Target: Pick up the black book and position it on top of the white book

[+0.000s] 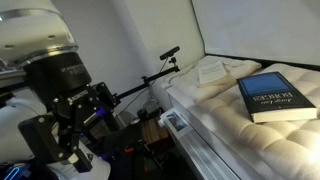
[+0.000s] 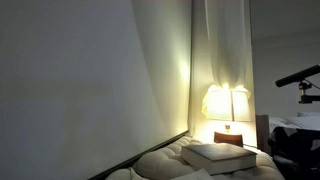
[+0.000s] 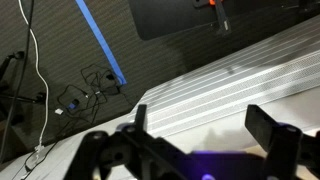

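Note:
The black book (image 1: 277,97), thick with a dark blue-black cover and white lettering, lies flat on the quilted mattress (image 1: 225,115). The thin white book (image 1: 214,70) lies farther back on a separate cushion, apart from it. My gripper (image 1: 80,125) hangs at the left beside the bed, well away from both books. In the wrist view my gripper (image 3: 203,132) is open and empty, with a grooved metal cover between the fingers. A book (image 2: 226,154) lies on the bed in an exterior view; I cannot tell which one it is.
A black camera on a boom arm (image 1: 168,56) reaches over the gap between the robot and the bed. A lit lamp (image 2: 227,103) stands behind the bed. Cables (image 3: 85,85) and blue tape (image 3: 100,40) lie on the floor. A wall runs behind the bed.

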